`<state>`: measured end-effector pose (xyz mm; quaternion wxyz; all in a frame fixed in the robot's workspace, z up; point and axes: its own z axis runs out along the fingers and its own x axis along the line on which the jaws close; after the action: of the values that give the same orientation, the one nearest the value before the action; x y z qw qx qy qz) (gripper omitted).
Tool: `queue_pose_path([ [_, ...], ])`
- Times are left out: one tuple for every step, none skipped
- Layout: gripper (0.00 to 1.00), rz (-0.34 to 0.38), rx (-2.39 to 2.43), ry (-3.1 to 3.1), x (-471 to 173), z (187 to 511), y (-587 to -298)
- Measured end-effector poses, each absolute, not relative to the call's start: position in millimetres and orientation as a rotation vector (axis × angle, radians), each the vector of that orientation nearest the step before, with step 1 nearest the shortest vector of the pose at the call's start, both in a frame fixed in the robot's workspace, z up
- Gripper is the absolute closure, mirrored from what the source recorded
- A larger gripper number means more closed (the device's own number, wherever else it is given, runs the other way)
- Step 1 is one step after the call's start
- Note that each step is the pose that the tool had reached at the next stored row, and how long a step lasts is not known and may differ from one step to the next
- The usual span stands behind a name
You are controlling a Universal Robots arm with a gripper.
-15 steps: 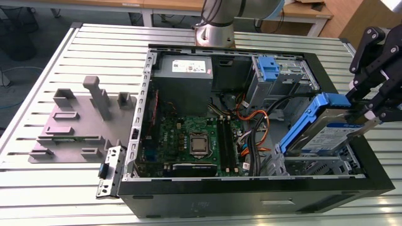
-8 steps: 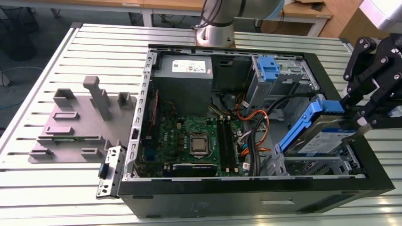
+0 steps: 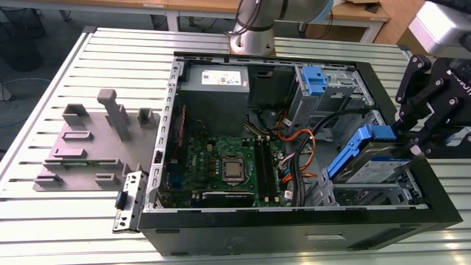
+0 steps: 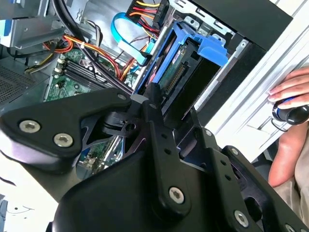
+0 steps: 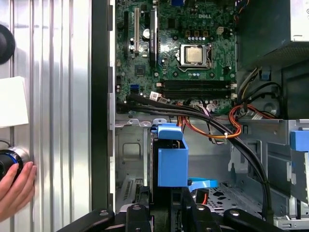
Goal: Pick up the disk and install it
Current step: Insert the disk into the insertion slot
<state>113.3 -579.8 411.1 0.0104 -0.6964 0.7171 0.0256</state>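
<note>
1. gripper jaws clenched on the disk, held tilted over the open computer case's drive bay.
2. case rests on a slatted metal table; wooden desks stand behind.

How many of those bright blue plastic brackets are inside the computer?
2. One, the carrier, wraps the disk, tilted in the gripper at the exterior view's right; the other blue bracket stands upright farther back. Cables may hide more.
</note>
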Motion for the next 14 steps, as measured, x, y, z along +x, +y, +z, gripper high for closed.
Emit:
queue_pose_path([
  [0.65, 0.08, -2.174, 2.238, 113.3, 409.3, -579.8],
  [0.65, 0.08, -2.174, 2.238, 113.3, 407.5, -579.8],
  [0.65, 0.08, -2.174, 2.238, 113.3, 405.7, -579.9],
  [0.65, 0.08, -2.174, 2.238, 113.3, 403.8, -579.9],
  [0.65, 0.08, -2.174, 2.238, 113.3, 402.0, -579.9],
  [0.65, 0.08, -2.174, 2.238, 113.2, 400.2, -579.9],
  [0.65, 0.08, -2.174, 2.238, 113.2, 398.4, -580.0],
  [0.65, 0.08, -2.174, 2.238, 113.2, 396.6, -580.0],
  [0.65, 0.08, -2.174, 2.238, 113.2, 394.8, -580.1],
  [0.65, 0.08, -2.174, 2.238, 113.2, 392.8, -580.1],
  [0.65, 0.08, -2.174, 2.238, 113.2, 391.1, -580.2],
  [0.65, 0.08, -2.174, 2.238, 113.2, 389.3, -580.2],
  [0.65, 0.08, -2.174, 2.238, 113.1, 387.5, -580.3],
  [0.65, 0.08, -2.174, 2.238, 113.1, 385.7, -580.3],
])
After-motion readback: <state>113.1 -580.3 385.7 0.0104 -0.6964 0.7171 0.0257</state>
